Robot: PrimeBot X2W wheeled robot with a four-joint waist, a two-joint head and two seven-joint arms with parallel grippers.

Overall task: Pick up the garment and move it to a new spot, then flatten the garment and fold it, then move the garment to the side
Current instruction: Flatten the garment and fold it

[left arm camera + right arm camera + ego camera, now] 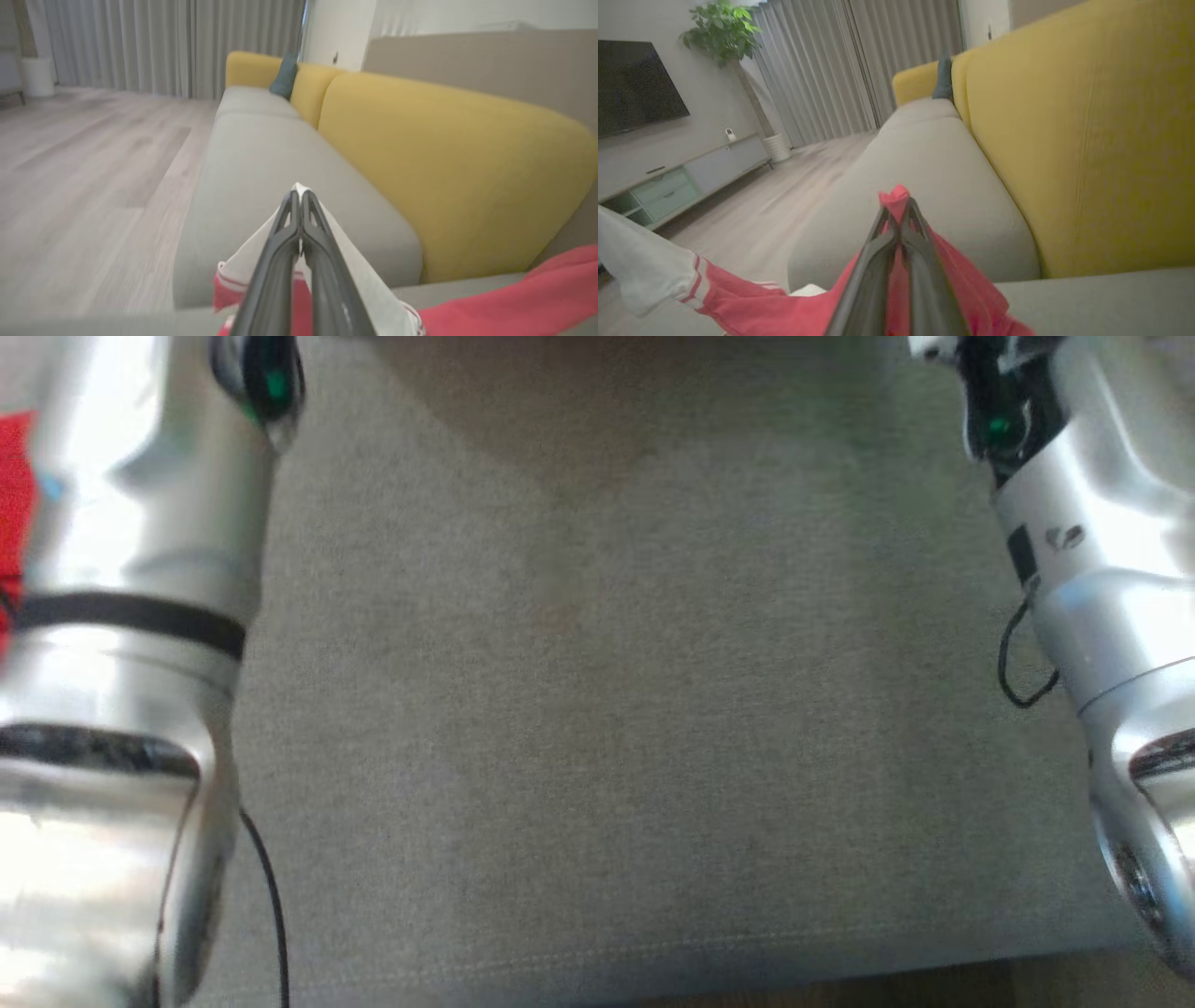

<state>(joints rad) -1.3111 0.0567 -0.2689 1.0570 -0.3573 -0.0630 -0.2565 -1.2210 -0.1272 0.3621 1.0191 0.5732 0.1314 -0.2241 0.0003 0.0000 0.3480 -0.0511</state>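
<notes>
The garment point(359, 266) is red with white parts and striped trim. In the left wrist view my left gripper point(300, 198) is shut on a white fold of it, and more red cloth trails off to the lower right. In the right wrist view my right gripper point(899, 212) is shut on a red fold of the garment point(752, 303), with a white sleeve hanging at the lower left. The head view shows both silver forearms at the sides and a patch of the red garment point(14, 504) at the left edge. How the cloth hangs between the two grips is hidden.
Below me lies the grey sofa seat point(597, 709), its front seam near the bottom. Yellow back cushions point(444, 163) run along the sofa, with a teal pillow point(284, 79) at the far end. Wood floor point(84, 163), curtains, a TV cabinet point(686, 182) and a potted plant point(721, 32) lie beyond.
</notes>
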